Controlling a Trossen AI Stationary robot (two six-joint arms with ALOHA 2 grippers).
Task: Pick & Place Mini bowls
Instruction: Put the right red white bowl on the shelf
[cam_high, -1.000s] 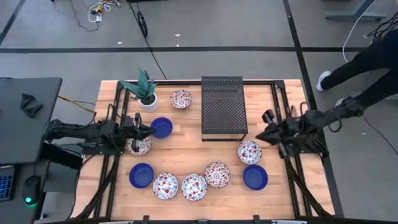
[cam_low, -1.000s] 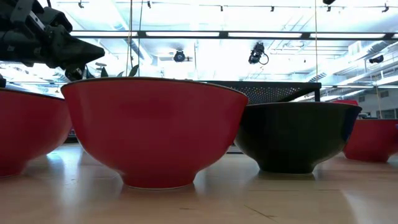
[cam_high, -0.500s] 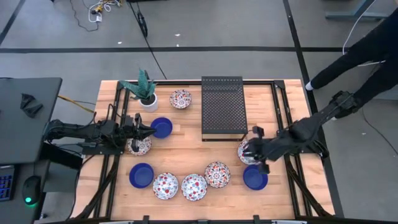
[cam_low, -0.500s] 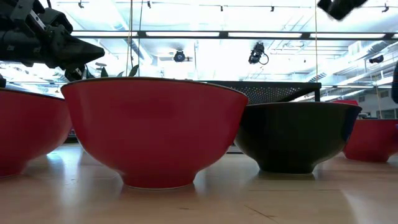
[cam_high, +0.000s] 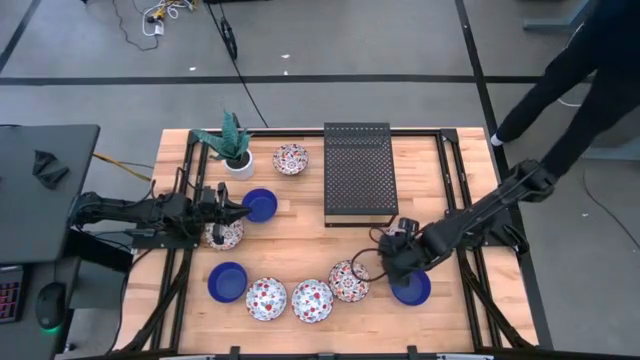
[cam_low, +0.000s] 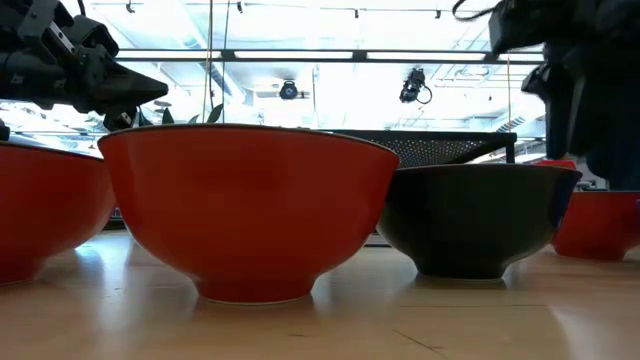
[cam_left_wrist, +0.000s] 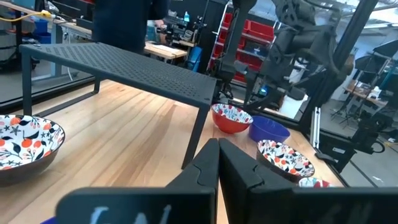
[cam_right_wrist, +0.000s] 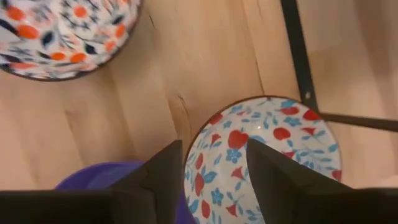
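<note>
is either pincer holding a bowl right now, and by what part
Nothing is held. The right pincer is open, hovering above the floral bowl; the left pincer is shut, empty.

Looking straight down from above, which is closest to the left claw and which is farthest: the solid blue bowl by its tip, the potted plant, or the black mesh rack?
From the left gripper, in the high view:
1. Solid blue bowl, right at its tip.
2. Potted plant, toward the table's back-left corner.
3. Black mesh rack, at the table's middle back.
</note>
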